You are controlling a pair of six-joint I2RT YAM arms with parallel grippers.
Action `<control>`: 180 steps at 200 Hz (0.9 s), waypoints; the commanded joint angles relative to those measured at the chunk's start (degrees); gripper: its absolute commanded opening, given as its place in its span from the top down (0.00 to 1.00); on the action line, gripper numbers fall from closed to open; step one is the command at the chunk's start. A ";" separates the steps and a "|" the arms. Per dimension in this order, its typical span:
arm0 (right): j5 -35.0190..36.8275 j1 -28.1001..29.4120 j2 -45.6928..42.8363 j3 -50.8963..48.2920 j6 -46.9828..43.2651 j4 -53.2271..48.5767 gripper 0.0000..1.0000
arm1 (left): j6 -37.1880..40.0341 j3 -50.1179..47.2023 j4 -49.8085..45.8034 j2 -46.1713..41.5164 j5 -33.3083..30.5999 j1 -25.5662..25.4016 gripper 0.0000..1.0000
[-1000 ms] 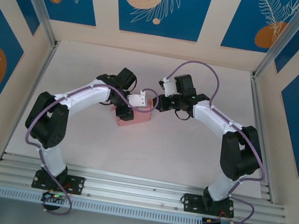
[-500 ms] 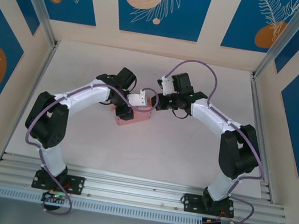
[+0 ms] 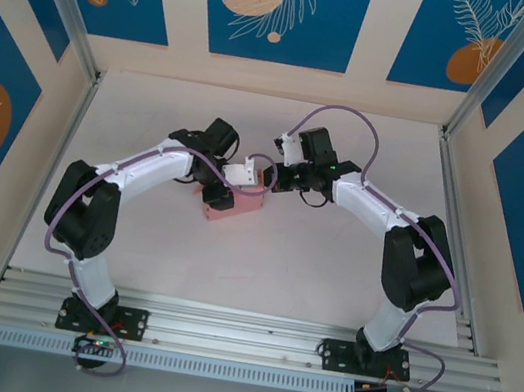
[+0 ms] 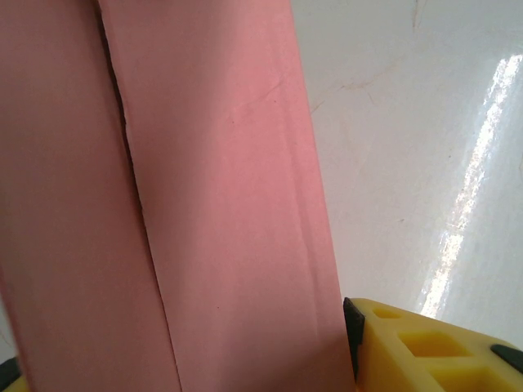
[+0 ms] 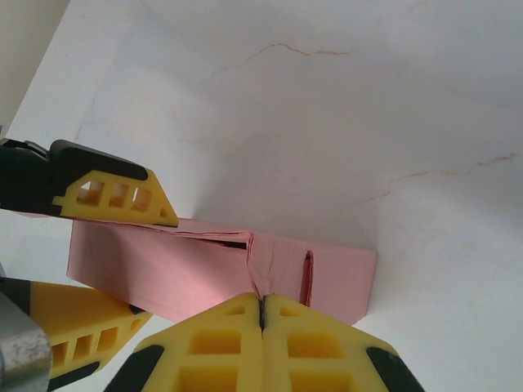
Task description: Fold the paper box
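Observation:
The paper box (image 3: pixel 242 209) is a pink card box lying mid-table. My left gripper (image 3: pixel 231 194) is part open across its body; in the left wrist view the paper box (image 4: pixel 221 204) lies between the left gripper (image 4: pixel 180 355) fingers, with one yellow finger (image 4: pixel 425 351) pressed against its right edge. From the right, my right gripper (image 3: pixel 270 183) meets the box's end. In the right wrist view the right gripper (image 5: pixel 261 310) is shut, pinching a creased flap at the open end of the paper box (image 5: pixel 163 265). The left arm's fingers (image 5: pixel 114 196) clamp the box at the left.
The white table (image 3: pixel 330 269) is walled by beige and blue panels on three sides, with an aluminium rail (image 3: pixel 237 339) along the near edge. Both arms arch inward and meet over the middle. A purple cable (image 3: pixel 356 121) loops above the right wrist.
My right gripper has shifted a little left toward the box's end and closed its fingers onto the flap. The left arm and the box have stayed still.

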 commanded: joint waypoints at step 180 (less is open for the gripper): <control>-1.38 1.93 2.12 0.42 7.58 -3.88 1.00 | -0.49 0.42 -1.03 1.79 -0.44 0.44 0.49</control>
